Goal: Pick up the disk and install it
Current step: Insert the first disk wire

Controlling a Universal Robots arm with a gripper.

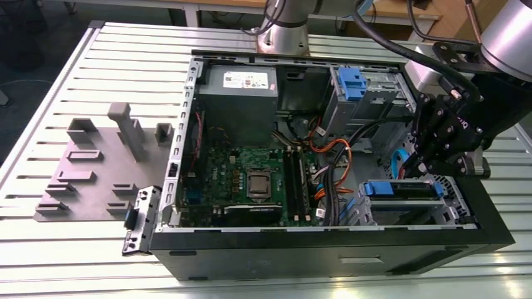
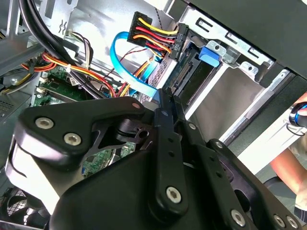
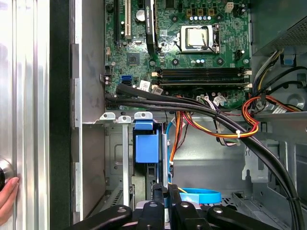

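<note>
Hanging over the open computer case (image 1: 332, 246) on the bench (image 1: 50, 112), the pincer (image 3: 166, 191), fingers (image 2: 165, 120) squeezed nearly together, gripping nothing. Sitting in the grey cage (image 1: 399, 208) just beside it, the disk (image 1: 405, 189), blue frame showing.

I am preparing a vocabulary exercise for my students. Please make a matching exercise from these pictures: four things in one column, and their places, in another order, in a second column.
Things:
1. power supply
2. grey fixture plate
3. pincer
4. motherboard

Places:
a. on the table, outside the computer case
b. green board flat on the case floor
c. over the drive cage, at the exterior view's right
d. boxed in the case's far corner

Pairs: 1-d, 2-a, 3-c, 4-b
</note>
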